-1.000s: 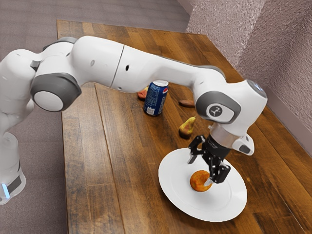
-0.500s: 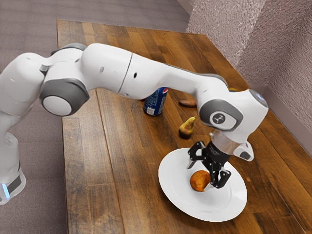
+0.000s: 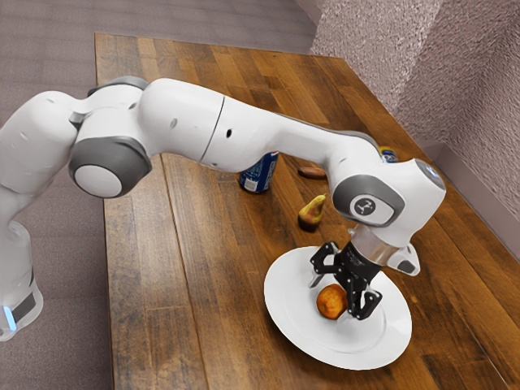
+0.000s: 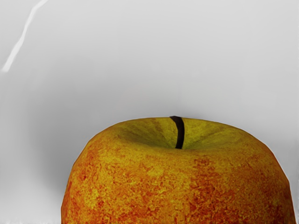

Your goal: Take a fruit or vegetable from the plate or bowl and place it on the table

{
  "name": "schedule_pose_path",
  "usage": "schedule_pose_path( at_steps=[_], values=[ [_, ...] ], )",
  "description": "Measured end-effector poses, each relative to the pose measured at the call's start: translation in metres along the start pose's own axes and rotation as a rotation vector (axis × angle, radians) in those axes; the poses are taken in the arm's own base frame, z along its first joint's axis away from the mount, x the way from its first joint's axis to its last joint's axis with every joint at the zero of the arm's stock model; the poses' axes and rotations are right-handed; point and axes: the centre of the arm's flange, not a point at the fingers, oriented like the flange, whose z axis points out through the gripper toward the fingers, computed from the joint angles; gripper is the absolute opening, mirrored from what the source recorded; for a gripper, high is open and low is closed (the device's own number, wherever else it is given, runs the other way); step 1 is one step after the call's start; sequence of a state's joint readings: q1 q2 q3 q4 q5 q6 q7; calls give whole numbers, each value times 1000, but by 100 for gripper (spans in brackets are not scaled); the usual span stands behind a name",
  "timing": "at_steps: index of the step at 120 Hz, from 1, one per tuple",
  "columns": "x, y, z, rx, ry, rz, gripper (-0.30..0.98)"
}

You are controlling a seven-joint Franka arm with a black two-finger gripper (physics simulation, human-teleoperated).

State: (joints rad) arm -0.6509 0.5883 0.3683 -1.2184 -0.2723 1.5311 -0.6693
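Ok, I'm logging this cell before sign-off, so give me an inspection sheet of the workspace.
Surface: brown plank-patterned wooden table.
Job's things: orange-red apple, dark stem uppermost, resting on a white plate.
Clutter: pear on the table beyond the plate; blue can, partly behind the arm; small brown item, identity unclear; yellow-and-blue item, mostly hidden.
Gripper: the gripper is low over the plate, open, its fingers on either side of the apple.
Cables: nothing seen.
Surroundings: rough pinkish wall at the exterior view's right; greyish floor.
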Motion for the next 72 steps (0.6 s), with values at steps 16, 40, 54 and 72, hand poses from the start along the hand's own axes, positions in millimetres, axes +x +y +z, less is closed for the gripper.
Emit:
schedule_pose_path(
  at_steps=[16,40,54,72],
  values=[
    [-2,2,1,-1,-3,0,63],
    [0,1,2,0,-4,-9,59],
    [7,-6,2,-2,-6,-23,59],
    [9,-5,6,4,-10,-22,50]
  ],
)
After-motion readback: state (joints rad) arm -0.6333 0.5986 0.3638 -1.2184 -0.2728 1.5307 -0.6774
